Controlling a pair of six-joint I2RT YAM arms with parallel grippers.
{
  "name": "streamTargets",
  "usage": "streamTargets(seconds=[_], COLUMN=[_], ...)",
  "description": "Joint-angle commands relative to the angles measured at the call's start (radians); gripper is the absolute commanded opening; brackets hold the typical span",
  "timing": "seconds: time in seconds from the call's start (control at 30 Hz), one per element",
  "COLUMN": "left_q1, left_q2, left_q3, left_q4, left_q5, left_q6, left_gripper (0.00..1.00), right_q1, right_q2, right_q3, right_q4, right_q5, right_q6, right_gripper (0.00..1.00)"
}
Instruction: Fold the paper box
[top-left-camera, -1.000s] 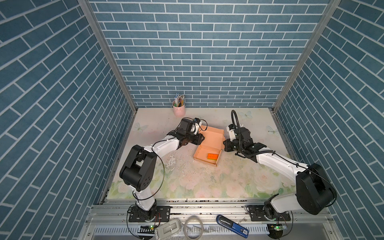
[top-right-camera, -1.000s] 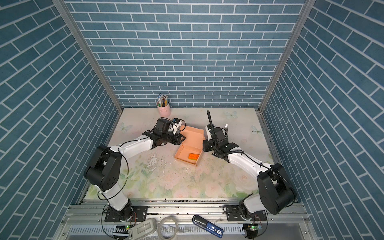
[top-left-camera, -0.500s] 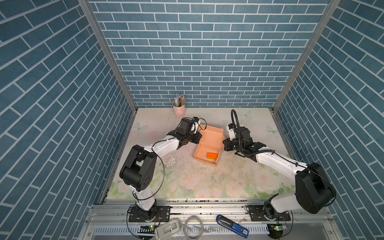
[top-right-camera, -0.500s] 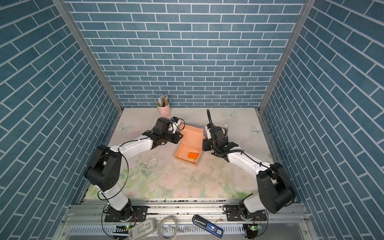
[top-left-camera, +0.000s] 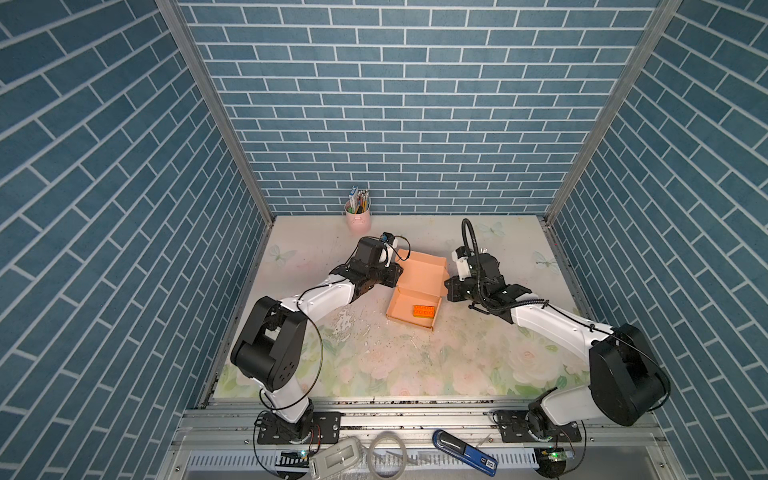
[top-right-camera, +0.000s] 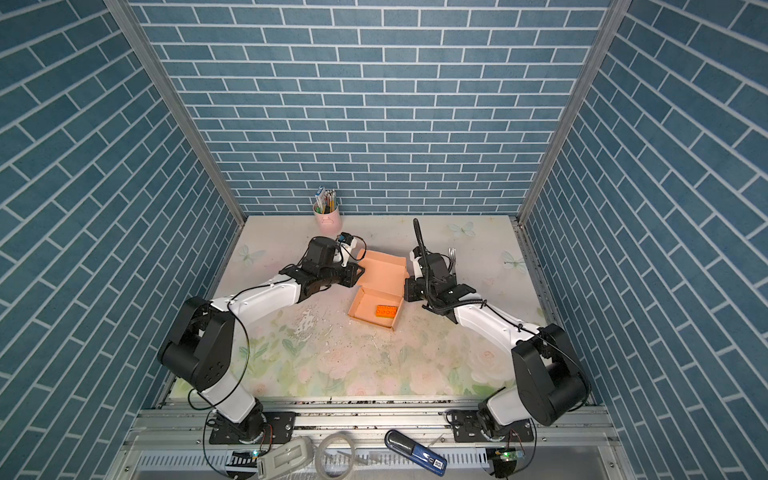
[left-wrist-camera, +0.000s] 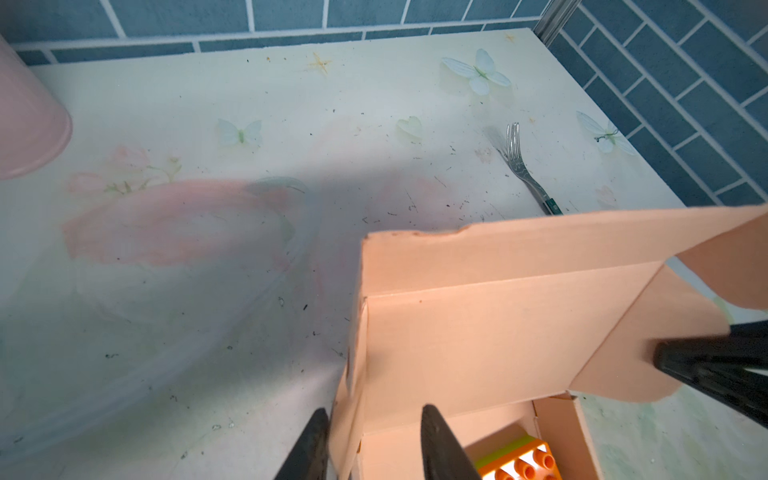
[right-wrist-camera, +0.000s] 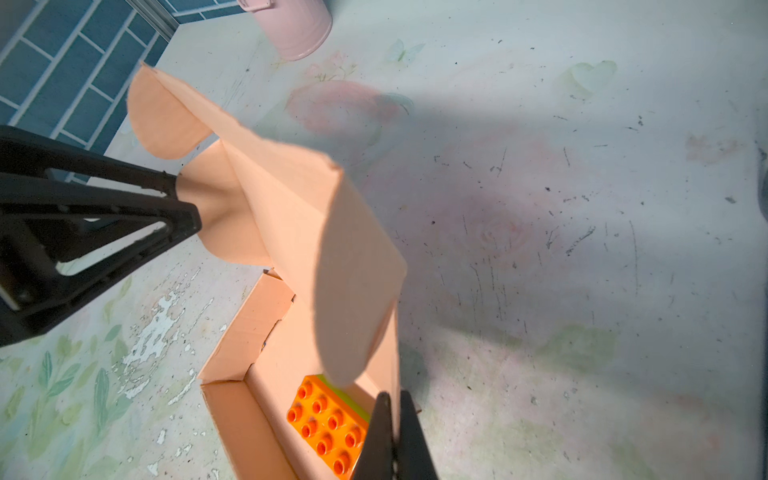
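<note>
Tucking the paper box (top-left-camera: 422, 272) flaps inward first seems smart. Left gripper (left-wrist-camera: 374, 409) jaws straddle its wall, spread; right gripper (right-wrist-camera: 395, 399) has them pressed together.

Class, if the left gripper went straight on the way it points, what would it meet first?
Probably the box: the left gripper straddles its side edge, and its raised lid stands ahead. Depth is unclear.

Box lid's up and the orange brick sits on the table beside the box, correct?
No. The brick sits inside the box, on its floor, not on the table beside it; the right wrist view shows it. The lid is up, as you say.
</note>
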Motion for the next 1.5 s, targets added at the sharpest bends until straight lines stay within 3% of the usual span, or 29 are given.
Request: streamTargets(seconds=[0.0,0.13,0.27,0.6,0.93,1.13,1.47], left_q1=[0.006,0.023,0.04,0.077,0.078,0.077,0.074], left_q2=[-0.001,0.011,0.014,0.082,0.101,0.087,0.079], left_q3=[0.03,0.043,0.039,0.09,0.093,0.085,0.079], left_q4=[-0.053,-0.076,-0.051,-0.051,0.005,0.024,0.034], left_q5=[-0.061,-0.107,-0.074,0.158,0.195,0.197,0.195], left_q6=[0.032,0.04,0.051,0.114,0.089,0.079,0.075], left_gripper=[0.48,0.56,0.62,0.62,0.4,0.37,0.2], right_q1=[-0.002,-0.001,-0.001,-0.002,0.0,-0.001,-0.001], right_q2=[-0.001,-0.006,-0.008,-0.017,-0.004,0.01,0.019], right_q3=[0.034,0.031,0.028,0.026,0.028,0.035,0.048], right_q4=[0.024,0.023,0.027,0.029,0.025,0.027,0.018], right_q5=[-0.016,-0.024,-0.028,-0.035,-0.035,-0.04,-0.04], right_q6=[-0.035,-0.038,-0.04,-0.045,-0.054,-0.054,-0.055], right_gripper=[0.0,0.0,0.0,0.0,0.0,0.0,0.0])
